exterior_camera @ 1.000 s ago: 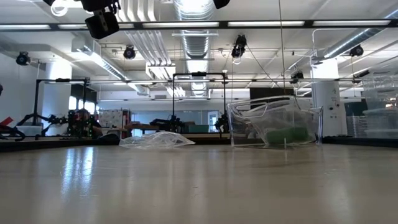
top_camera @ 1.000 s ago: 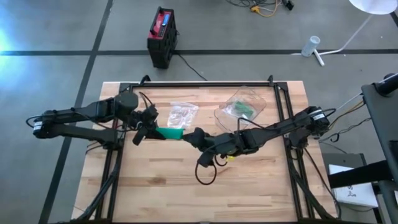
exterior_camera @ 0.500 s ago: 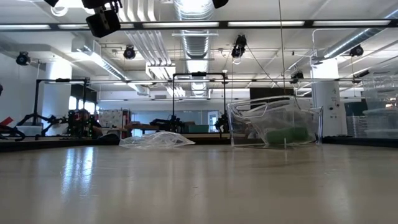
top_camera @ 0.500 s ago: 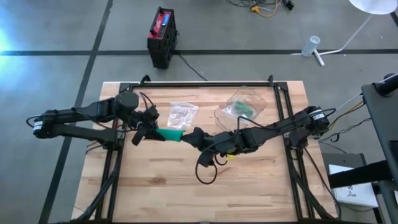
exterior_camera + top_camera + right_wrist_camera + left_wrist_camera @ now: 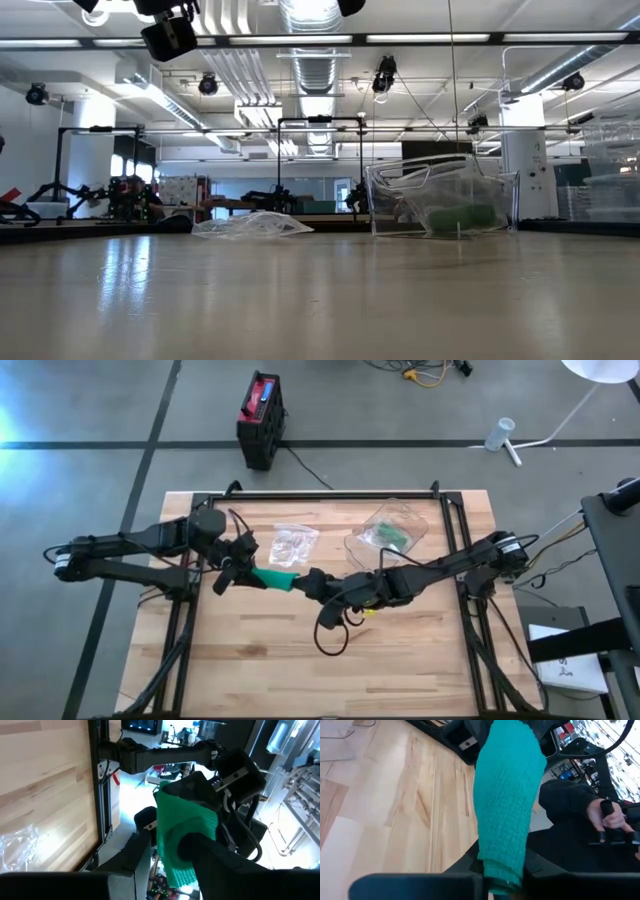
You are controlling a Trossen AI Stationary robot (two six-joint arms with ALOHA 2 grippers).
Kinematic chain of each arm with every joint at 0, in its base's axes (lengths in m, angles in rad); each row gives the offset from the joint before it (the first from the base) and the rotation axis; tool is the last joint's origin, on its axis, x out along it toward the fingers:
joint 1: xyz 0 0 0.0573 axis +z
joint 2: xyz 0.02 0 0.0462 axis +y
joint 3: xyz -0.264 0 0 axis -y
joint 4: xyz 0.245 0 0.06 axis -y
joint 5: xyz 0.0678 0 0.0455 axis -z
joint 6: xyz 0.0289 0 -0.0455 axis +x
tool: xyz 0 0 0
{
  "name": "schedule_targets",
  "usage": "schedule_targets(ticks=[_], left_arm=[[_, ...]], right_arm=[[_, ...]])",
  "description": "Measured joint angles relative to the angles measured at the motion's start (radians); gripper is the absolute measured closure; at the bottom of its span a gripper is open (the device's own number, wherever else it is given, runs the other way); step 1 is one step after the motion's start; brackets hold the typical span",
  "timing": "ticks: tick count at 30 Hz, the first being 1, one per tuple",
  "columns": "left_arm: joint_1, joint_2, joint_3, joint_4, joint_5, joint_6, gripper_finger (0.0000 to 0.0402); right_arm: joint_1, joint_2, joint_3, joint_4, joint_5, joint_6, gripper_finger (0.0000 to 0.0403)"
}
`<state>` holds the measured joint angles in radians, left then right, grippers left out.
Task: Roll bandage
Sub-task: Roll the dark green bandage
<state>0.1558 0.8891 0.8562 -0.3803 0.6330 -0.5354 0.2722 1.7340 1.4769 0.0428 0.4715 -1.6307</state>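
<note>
Wooden planks form the desk, on grey concrete floor. Left pincer is pinched on one end of the green bandage, held above the desk's middle; right pincer grips its other end. Beyond lie a clear plastic bag and a clear container.

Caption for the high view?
Both hands hold a green bandage stretched between them above the table, left hand and right hand.
</note>
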Motion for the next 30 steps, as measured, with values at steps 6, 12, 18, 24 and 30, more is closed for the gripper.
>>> schedule_targets(ticks=[6, 12, 18, 24, 30], left_arm=[[0.000, 0.007, 0.000, 0.045, -0.001, 0.003, 0.0373], [0.000, 0.006, 0.000, 0.055, 0.004, 0.033, 0.0370], [0.000, 0.004, 0.000, 0.072, -0.030, 0.131, 0.0339], [0.000, -0.053, 0.013, 0.089, -0.127, 0.273, 0.0293], [0.002, -0.156, 0.140, -0.082, -0.313, 0.491, 0.0237]], right_arm=[[-0.003, 0.001, 0.000, 0.002, -0.001, 0.007, 0.0292], [-0.005, 0.003, 0.000, 0.009, -0.002, 0.024, 0.0329], [-0.006, 0.003, 0.000, 0.022, -0.057, 0.128, 0.0388], [-0.009, -0.003, 0.000, 0.053, -0.079, 0.363, 0.0395], [-0.025, -0.068, 0.000, 0.037, -0.098, 0.718, 0.0399]])
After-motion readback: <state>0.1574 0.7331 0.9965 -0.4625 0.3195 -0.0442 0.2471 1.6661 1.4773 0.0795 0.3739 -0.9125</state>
